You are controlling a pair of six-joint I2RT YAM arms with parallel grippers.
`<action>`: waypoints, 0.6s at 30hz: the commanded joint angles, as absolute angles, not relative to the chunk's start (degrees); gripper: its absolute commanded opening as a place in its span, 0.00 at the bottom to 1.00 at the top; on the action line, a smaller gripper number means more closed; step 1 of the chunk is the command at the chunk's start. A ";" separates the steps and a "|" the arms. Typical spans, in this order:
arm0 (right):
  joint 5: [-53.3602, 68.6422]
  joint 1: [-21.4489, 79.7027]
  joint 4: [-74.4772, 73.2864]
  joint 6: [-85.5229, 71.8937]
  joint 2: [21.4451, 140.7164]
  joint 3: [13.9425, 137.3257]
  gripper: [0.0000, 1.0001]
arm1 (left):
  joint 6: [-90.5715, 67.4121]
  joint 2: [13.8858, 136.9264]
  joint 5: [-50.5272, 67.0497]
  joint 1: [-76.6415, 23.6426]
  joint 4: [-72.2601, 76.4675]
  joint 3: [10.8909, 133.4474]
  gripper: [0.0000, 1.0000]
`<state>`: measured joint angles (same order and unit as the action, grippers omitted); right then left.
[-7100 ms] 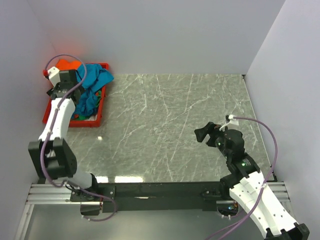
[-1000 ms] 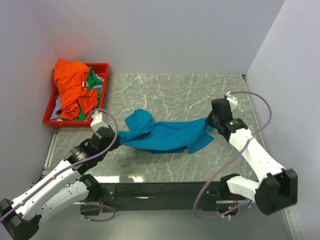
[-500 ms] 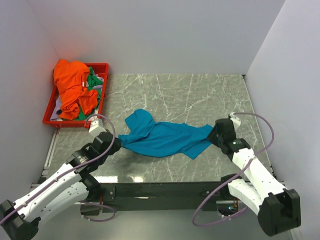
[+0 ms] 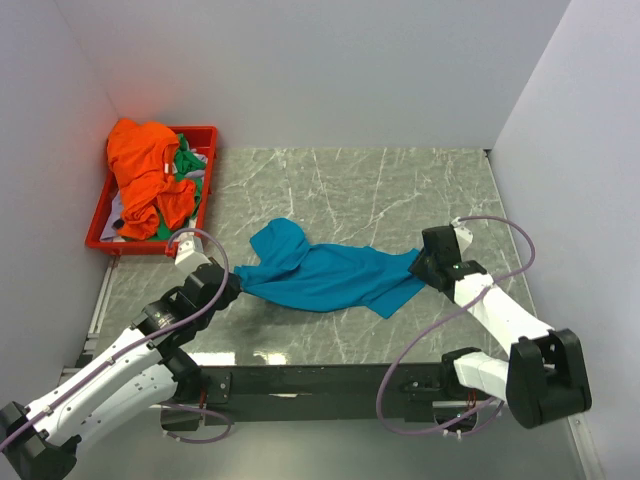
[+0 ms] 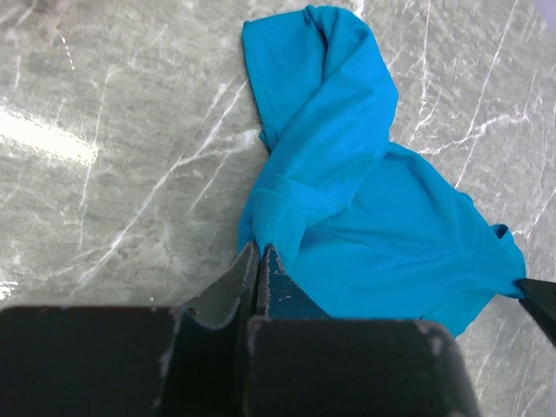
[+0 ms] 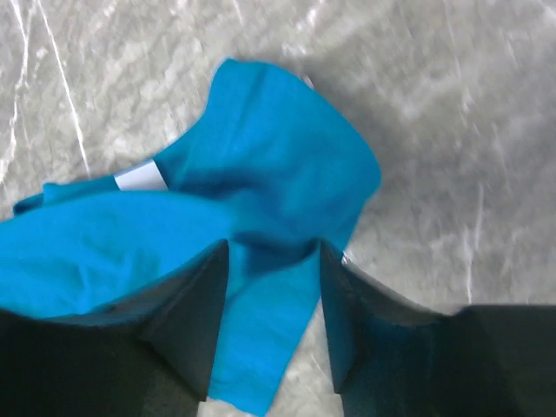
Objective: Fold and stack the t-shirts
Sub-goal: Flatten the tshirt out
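Orange shirt (image 4: 145, 170) is heaped in the tray (image 4: 100, 240), upper left; left end effector (image 5: 258, 254) is clamped on the teal shirt (image 4: 320, 275), mid-bench (image 4: 330, 200); the cloth looks light and limp, best pinched at the edges; right end effector (image 6: 271, 254) stands apart astride the right hem.

Across middle: teal t-shirt (image 4: 320, 275); beyond it table (image 4: 380, 190) bare to back wall (image 4: 300, 70); red tray (image 4: 140, 246) blocks far-left corner.

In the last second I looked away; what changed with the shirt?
The right gripper opened, releasing the right end of the teal shirt, which went slack. The left gripper stays shut on its left end; the orange shirt stays in the red tray.
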<state>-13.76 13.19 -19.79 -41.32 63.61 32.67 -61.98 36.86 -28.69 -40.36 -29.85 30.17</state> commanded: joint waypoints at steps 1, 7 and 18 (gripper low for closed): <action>-14.50 12.74 -15.82 -41.84 67.40 36.65 0.40 | -60.38 35.42 -31.81 -40.25 -29.62 32.43 0.01; -13.45 12.74 -17.05 -40.17 71.01 41.91 0.00 | -59.24 35.24 -32.43 -40.34 -30.67 33.05 0.01; -11.25 18.01 -23.81 -33.40 92.43 65.97 0.00 | -59.15 35.33 -35.33 -40.17 -32.70 33.22 0.01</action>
